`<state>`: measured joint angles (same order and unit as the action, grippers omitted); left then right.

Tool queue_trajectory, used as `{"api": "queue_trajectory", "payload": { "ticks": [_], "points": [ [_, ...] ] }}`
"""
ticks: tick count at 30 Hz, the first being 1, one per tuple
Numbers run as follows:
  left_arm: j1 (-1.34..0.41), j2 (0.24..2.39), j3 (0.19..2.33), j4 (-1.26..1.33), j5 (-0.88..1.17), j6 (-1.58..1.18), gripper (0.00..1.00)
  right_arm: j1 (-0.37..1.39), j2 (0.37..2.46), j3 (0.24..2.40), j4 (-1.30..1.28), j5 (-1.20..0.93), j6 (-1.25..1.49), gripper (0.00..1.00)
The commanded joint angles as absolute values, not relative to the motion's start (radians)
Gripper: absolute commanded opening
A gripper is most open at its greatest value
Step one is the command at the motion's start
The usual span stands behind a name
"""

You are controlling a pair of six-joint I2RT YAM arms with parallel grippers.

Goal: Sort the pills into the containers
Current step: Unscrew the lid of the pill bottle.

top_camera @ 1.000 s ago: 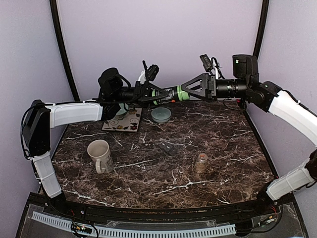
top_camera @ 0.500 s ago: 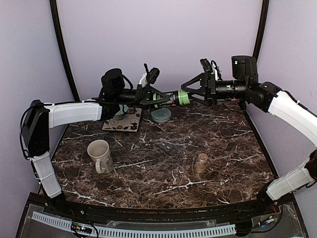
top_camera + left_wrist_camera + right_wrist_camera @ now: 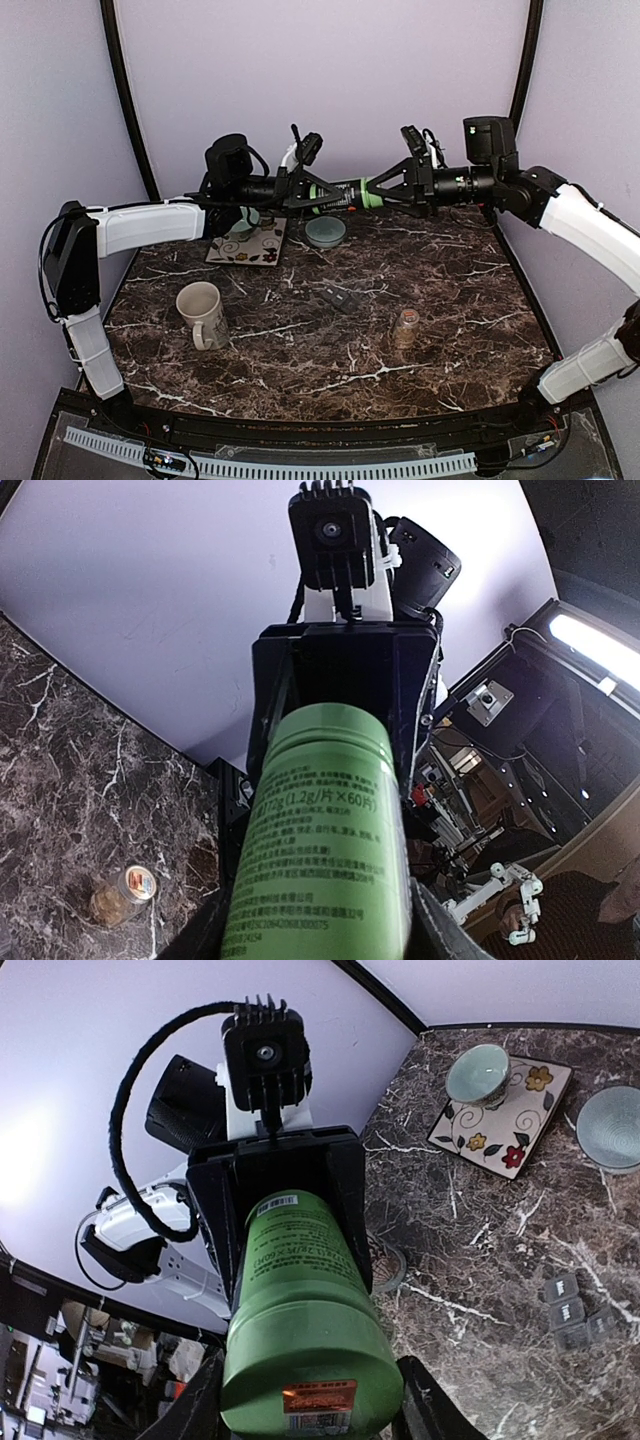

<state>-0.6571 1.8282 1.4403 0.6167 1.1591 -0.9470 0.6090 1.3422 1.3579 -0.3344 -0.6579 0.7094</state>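
Observation:
A green pill bottle [image 3: 338, 193] hangs level above the back of the table, held between both arms. My left gripper [image 3: 315, 193] is shut on its labelled body [image 3: 320, 840]. My right gripper [image 3: 376, 190] has its fingers against the wider cap end [image 3: 305, 1360], one on each side. A small clear jar [image 3: 406, 327] with amber contents stands on the marble at the right front. Dark blister pieces [image 3: 342, 298] lie near the middle. The pills inside the green bottle are hidden.
A cream mug [image 3: 203, 312] stands at the left. A floral tile [image 3: 248, 243] with a small cup on it and a pale teal dish [image 3: 325, 232] lie at the back under the raised bottle. Lilac walls enclose the table.
My right gripper has stayed at the bottle's cap end and its fingers have narrowed around it. The left arm holds the bottle in nearly the same place.

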Motion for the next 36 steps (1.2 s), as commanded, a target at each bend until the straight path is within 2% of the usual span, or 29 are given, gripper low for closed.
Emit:
{"api": "queue_trajectory", "payload": {
  "ticks": [1, 3, 6, 11, 18, 29, 36],
  "points": [
    [-0.657, 1.775, 1.480, 0.639, 1.169, -0.922, 0.00, 0.611, 1.368, 1.389, -0.347, -0.658, 0.684, 0.39],
    [-0.657, 1.775, 1.480, 0.642, 1.167, -0.925, 0.00, 0.612, 1.377, 1.404, -0.360, -0.665, 0.658, 0.28],
    [-0.656, 1.779, 1.480, 0.669, 1.171, -0.957, 0.00, 0.618, 1.376, 1.421, -0.359, -0.691, 0.581, 0.21],
    [-0.656, 1.805, 1.502, 0.797, 1.205, -1.096, 0.00, 0.618, 1.323, 1.405, -0.358, -0.708, 0.338, 0.20],
    [-0.656, 1.829, 1.537, 0.911, 1.245, -1.243, 0.00, 0.619, 1.236, 1.326, -0.350, -0.580, 0.087, 0.22],
    [-0.657, 1.826, 1.496, 0.961, 1.235, -1.267, 0.00, 0.618, 1.232, 1.308, -0.353, -0.514, 0.066, 0.25],
    [-0.656, 1.791, 1.436, 0.839, 1.188, -1.126, 0.00, 0.613, 1.203, 1.281, -0.339, -0.466, 0.108, 0.25]
  ]
}}
